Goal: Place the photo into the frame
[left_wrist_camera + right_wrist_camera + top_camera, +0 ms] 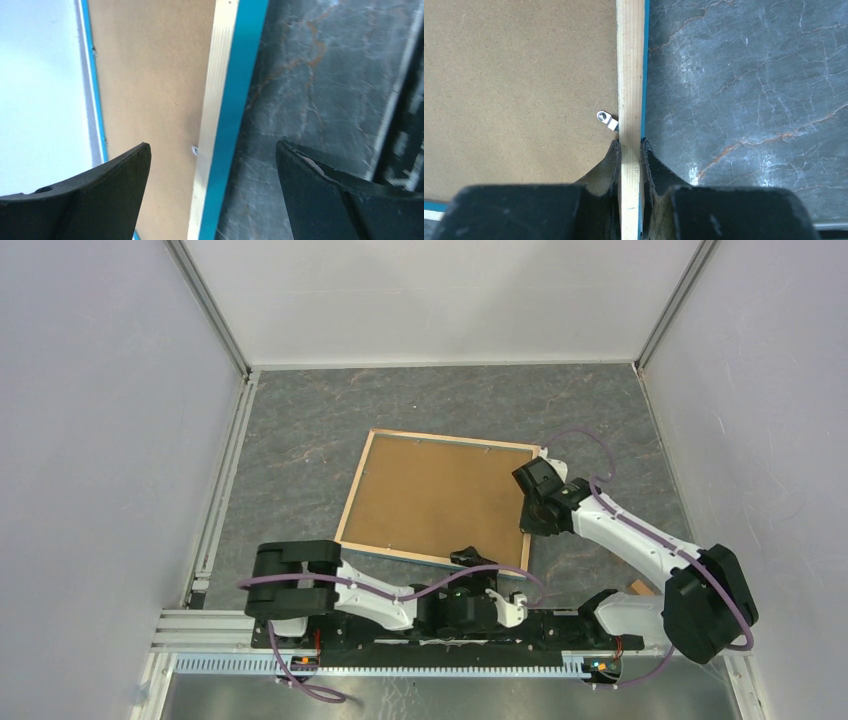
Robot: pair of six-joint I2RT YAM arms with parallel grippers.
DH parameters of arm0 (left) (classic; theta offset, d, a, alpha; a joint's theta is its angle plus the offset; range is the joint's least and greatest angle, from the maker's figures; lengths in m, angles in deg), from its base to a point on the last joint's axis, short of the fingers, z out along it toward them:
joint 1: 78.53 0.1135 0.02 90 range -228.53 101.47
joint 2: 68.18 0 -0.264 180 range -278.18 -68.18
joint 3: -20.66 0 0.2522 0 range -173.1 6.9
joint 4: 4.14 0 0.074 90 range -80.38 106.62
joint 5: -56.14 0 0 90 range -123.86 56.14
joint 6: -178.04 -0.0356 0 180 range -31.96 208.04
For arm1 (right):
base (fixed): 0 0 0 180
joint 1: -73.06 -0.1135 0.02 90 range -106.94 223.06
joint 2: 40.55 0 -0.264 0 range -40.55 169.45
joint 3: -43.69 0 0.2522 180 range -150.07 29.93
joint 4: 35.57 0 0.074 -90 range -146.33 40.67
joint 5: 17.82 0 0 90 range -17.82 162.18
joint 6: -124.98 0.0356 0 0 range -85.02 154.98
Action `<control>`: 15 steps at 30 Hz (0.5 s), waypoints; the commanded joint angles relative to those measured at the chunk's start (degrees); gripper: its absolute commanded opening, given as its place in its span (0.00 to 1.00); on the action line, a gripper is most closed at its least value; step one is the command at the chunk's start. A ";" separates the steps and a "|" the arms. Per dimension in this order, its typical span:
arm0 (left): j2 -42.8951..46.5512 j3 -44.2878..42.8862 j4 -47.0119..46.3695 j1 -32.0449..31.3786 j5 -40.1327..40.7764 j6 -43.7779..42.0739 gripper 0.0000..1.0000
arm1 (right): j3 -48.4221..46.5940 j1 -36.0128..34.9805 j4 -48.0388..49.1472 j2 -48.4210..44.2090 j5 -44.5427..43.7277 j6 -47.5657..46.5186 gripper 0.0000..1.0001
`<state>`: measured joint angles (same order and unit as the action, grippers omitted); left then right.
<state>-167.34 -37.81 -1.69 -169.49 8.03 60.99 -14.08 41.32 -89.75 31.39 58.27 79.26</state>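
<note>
The frame (355, 490) lies back side up in the middle of the table, its light wood rim around a plain brown backing board (440, 495). The photo is hidden or out of view. My right gripper (532, 515) is shut on the frame's right rim; in the right wrist view the gripper (629, 142) pinches the wood-and-blue rim (630, 60) from both sides. My left gripper (490, 575) is open at the frame's near rim, right of its middle. In the left wrist view the gripper (212, 145) straddles the rim (217, 75), one finger over the board (150, 75), one over the table.
A small metal tab (606, 120) lies on the board beside the rim, and one also shows in the left wrist view (195, 149). White walls close in three sides. An aluminium rail (225, 480) runs along the left. A small brown piece (640, 587) lies near the right arm's base.
</note>
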 commanded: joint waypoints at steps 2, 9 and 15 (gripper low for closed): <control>-5.13 -2.81 -11.74 1.44 9.48 -12.48 0.94 | -5.40 0.29 -1.99 -2.00 1.92 2.14 0.00; -8.87 -3.54 -18.69 1.70 14.25 -19.62 0.70 | -5.57 0.46 -2.13 -3.35 3.44 2.69 0.00; -10.11 -5.50 -24.56 1.82 19.31 -24.52 0.53 | -4.68 0.47 -1.12 -5.22 5.86 3.10 0.00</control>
<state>-177.02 -39.78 -16.82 -168.00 20.60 43.11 -16.77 41.73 -93.23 28.96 60.43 80.17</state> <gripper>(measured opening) 0.572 0.155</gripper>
